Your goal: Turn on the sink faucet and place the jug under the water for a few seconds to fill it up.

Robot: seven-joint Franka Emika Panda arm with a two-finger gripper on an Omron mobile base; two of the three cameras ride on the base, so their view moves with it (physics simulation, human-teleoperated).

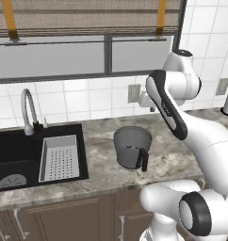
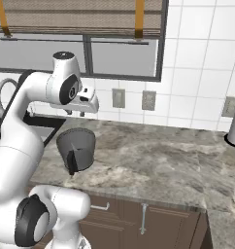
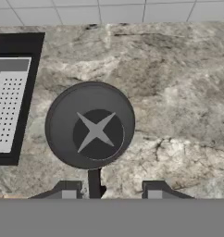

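Left base view: the jug [image 1: 132, 147] stands upright on the worktop [image 1: 101, 164], right of the sink [image 1: 21, 155], handle toward the front edge. The sink faucet [image 1: 28, 112] arches behind the basin.

Right base view: the gripper [image 2: 75, 114] hangs above the jug, apart from it.

Hand view: fingers [image 3: 69, 190] spread, nothing between them; jug directly below.

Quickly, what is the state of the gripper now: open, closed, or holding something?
Gripper: jaws open, holding nothing, above the jug that stands on the counter.
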